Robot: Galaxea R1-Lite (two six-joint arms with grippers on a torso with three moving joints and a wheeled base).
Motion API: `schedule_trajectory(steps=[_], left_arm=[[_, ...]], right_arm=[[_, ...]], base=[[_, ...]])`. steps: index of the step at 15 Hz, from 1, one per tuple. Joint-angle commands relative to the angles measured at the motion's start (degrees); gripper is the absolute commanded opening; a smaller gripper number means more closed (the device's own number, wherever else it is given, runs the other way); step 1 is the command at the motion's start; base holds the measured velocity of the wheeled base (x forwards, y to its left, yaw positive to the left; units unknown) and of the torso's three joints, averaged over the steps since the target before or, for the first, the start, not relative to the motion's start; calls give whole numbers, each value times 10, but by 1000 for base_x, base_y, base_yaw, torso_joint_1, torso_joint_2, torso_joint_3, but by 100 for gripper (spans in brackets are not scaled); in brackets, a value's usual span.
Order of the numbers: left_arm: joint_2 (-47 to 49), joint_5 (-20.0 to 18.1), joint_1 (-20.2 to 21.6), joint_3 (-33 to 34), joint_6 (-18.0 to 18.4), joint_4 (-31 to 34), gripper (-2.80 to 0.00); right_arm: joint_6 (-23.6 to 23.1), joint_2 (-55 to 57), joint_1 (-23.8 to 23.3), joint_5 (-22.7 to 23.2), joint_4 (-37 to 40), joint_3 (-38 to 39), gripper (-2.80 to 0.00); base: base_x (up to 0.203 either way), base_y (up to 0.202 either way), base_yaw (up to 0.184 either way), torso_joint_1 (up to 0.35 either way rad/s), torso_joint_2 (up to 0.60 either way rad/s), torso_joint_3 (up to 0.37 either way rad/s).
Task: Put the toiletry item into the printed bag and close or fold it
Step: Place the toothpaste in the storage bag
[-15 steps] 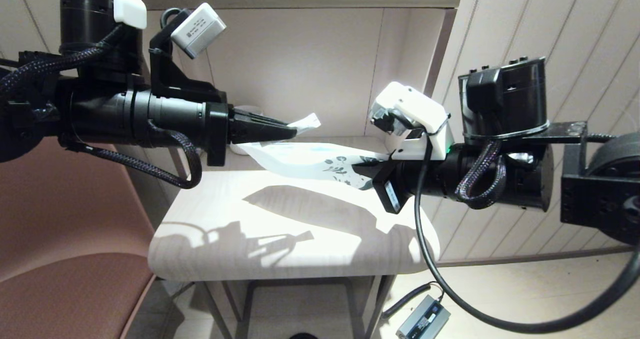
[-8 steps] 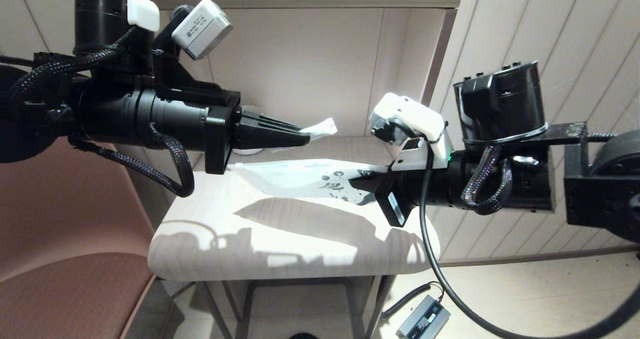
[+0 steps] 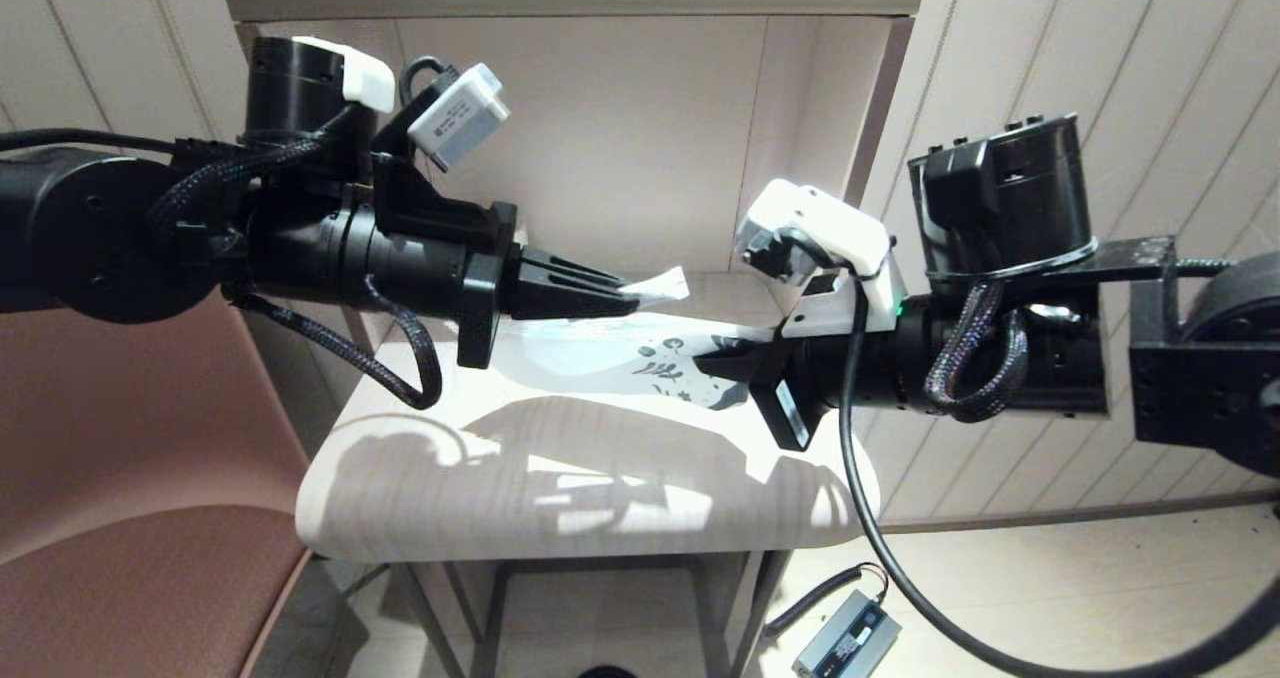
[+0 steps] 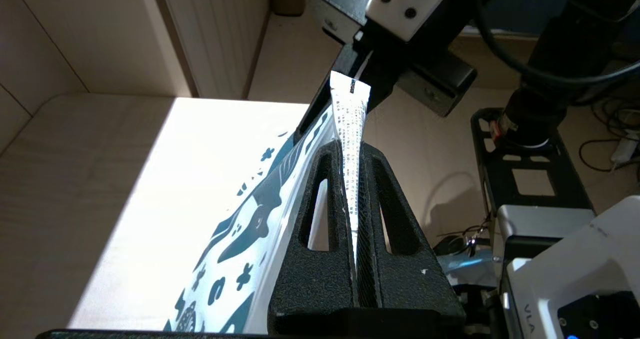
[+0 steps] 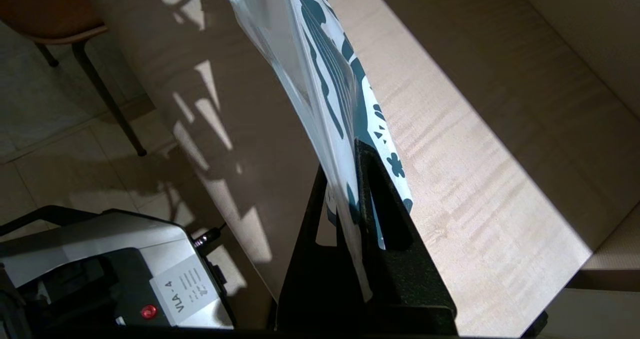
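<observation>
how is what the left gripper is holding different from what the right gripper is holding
The left gripper pinches a slim white sachet covered in fine print; the right gripper pinches the printed bag, which is much wider and longer. The sachet is plain white with tiny text; the bag carries a dark teal leaf-and-flower pattern. The sachet sticks out beyond the fingertips above the bag; the bag stretches out over the table. Both are thin, white and clamped in shut grippers.

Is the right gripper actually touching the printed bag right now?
Touching. In the right wrist view the right gripper has its jaws shut on the printed bag, pinching its leaf-printed end with no gap.
</observation>
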Motion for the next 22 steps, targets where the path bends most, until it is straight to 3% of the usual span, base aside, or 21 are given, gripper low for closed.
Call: schedule_trajectory(steps=[1, 10, 13, 22], left_arm=[[15, -2, 1, 8, 16, 3, -280], [22, 28, 15, 7, 34, 4, -280], [26, 37, 17, 3, 72, 42, -280], [0, 28, 23, -112, 85, 129, -280]], right_arm=[[-1, 3, 0, 5, 0, -5, -280], [0, 4, 0, 13, 0, -5, -280], [0, 2, 0, 19, 0, -3, -280], [-3, 1, 2, 25, 0, 7, -280]], base=[[0, 0, 0, 0, 0, 0], [0, 0, 0, 0, 0, 0], [0, 0, 0, 0, 0, 0], [0, 0, 0, 0, 0, 0]])
